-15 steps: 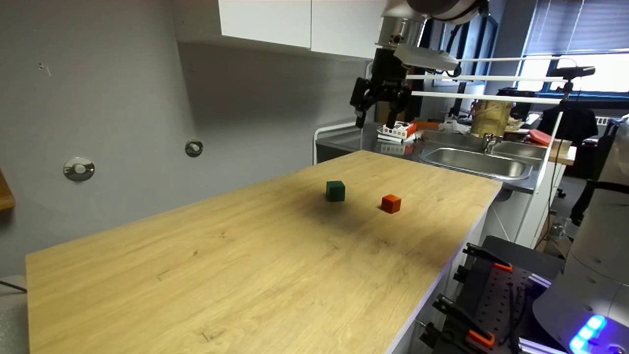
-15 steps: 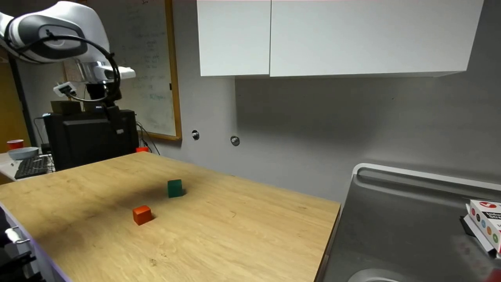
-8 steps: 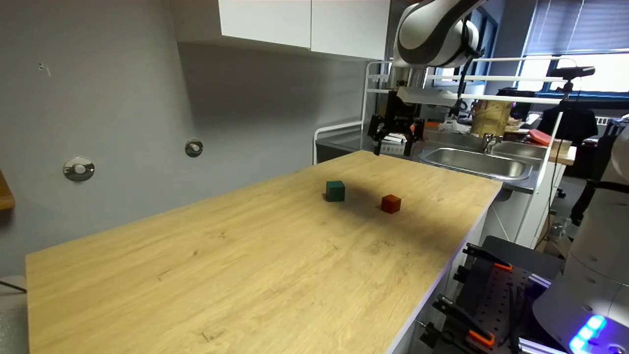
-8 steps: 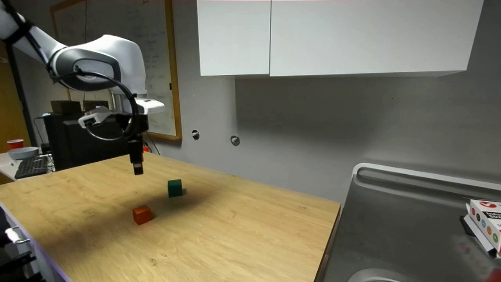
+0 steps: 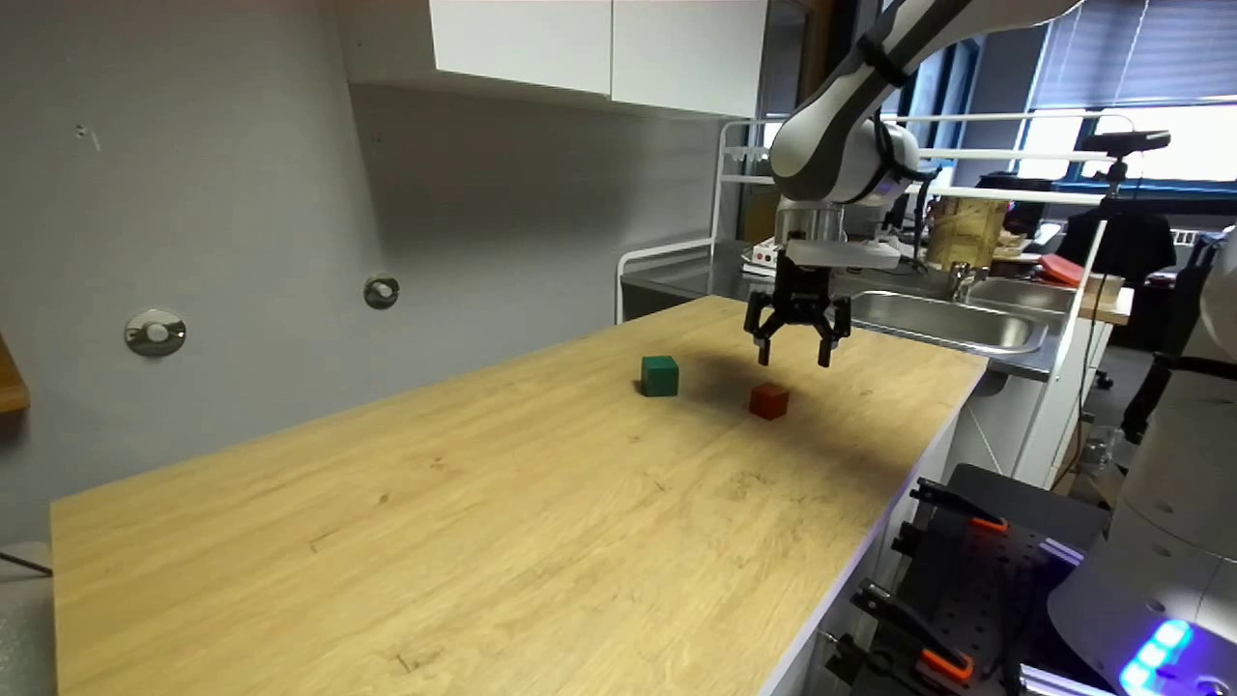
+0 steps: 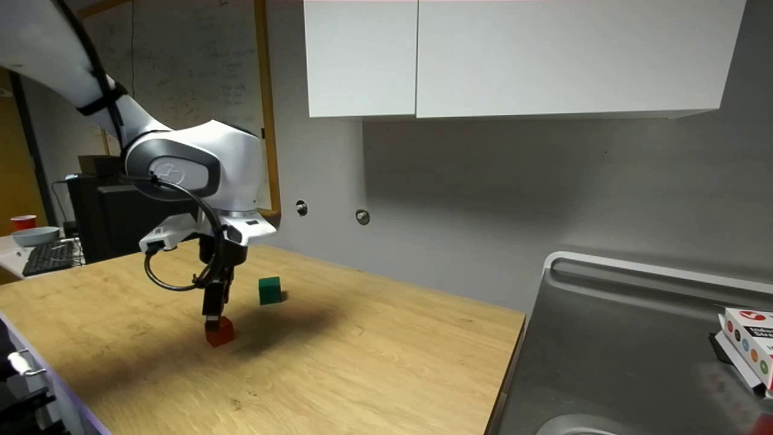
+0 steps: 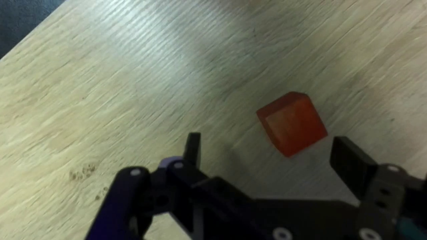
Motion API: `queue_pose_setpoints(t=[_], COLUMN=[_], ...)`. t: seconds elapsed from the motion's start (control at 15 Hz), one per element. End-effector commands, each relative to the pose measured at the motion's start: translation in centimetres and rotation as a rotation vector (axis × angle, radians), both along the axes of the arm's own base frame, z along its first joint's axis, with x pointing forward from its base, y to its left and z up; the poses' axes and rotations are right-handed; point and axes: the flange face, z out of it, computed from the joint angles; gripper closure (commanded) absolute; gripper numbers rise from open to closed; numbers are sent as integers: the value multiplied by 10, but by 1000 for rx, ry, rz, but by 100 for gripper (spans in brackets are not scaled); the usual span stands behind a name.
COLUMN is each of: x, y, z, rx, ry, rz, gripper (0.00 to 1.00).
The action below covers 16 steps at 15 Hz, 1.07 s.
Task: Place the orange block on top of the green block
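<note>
The orange block (image 5: pixel 769 401) is a small reddish cube on the wooden table. It shows in both exterior views (image 6: pixel 223 337) and in the wrist view (image 7: pixel 295 125). The green block (image 5: pixel 660 376) is a small dark green cube standing apart from it, nearer the wall, also seen in an exterior view (image 6: pixel 270 290). My gripper (image 5: pixel 793 359) points down, open and empty, above the table close to the orange block. In an exterior view its fingertip (image 6: pixel 212 326) overlaps the block's upper part. In the wrist view the block lies ahead of the open jaws (image 7: pixel 266 145), nearer the right finger.
The wooden table (image 5: pixel 464 503) meets a grey wall along its far side. White cabinets (image 6: pixel 519 57) hang above. A metal counter (image 6: pixel 610 350) with a sink (image 5: pixel 952 319) adjoins one end. A box (image 6: pixel 752 338) sits on that counter. Clamps (image 5: pixel 913 623) stand by the robot base.
The arm has come down from high above to just above the table, toward the orange block. The gripper stays open. Both blocks have stayed in place; the arm's shadow moved over the orange block.
</note>
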Motion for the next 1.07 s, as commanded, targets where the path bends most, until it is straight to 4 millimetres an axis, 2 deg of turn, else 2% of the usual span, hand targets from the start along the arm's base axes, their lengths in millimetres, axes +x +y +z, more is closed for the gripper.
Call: queue_pose_setpoints(t=[0.0,0.13,0.2,0.27,0.33,0.47,0.8,1.0], x=[15,22,26,30,36,47,77,86], y=[-10,-11,-12,-12,-13,-12,5,13], z=[-20,-26,-27,-27,-25,-22,-20,-23], rx=[35,40,38,38,38,30,45,52], ry=[58,78,86,93,100,114,143,166], rz=[-14,-13,-10,-8,-2,10,60,85], gripper=[0,0,4,0,3,0,0,0])
